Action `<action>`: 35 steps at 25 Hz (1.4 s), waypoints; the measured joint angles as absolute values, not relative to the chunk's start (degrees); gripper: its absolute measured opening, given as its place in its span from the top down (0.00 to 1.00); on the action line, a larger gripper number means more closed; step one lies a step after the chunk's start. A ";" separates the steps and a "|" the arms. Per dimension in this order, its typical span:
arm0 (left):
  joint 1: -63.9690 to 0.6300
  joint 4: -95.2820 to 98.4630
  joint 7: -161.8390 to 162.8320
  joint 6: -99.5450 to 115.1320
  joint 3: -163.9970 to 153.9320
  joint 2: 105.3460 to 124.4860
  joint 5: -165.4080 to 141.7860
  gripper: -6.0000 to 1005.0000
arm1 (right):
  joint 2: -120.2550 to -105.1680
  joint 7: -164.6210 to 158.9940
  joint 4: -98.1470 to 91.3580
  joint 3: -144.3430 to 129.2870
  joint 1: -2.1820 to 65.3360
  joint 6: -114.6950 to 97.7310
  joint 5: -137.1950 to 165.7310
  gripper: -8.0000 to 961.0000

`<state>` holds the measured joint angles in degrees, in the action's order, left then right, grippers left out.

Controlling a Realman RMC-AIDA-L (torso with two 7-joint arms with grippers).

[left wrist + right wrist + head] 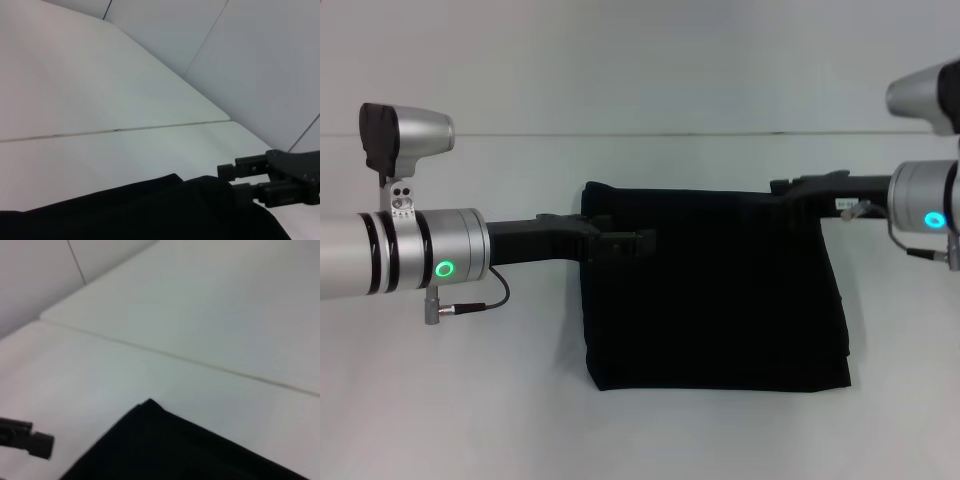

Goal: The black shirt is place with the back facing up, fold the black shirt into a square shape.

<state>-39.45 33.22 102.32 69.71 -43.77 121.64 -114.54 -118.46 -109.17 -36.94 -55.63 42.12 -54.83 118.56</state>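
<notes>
The black shirt (pixel 715 290) lies folded into a rough rectangle in the middle of the white table (pixel 470 400). My left gripper (pixel 632 240) reaches in low over the shirt's upper left part; it shows dark against the cloth. My right gripper (pixel 788 188) is at the shirt's far right corner. In the left wrist view the right gripper (pixel 227 179) shows two fingers (pixel 239 165) held apart at the edge of the shirt (pixel 150 210). The right wrist view shows a corner of the shirt (pixel 165 440) and the tip of the left gripper (pixel 35 440).
A seam (pixel 620 134) runs across the table behind the shirt. A grey wall (pixel 250 60) stands behind the table. Bare table lies in front of the shirt and on both sides of it.
</notes>
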 joint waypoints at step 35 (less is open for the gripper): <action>-39.73 32.12 102.39 67.78 -44.07 122.31 -114.41 0.12 | -114.72 -111.45 -30.28 -56.33 39.80 -53.39 119.62 0.97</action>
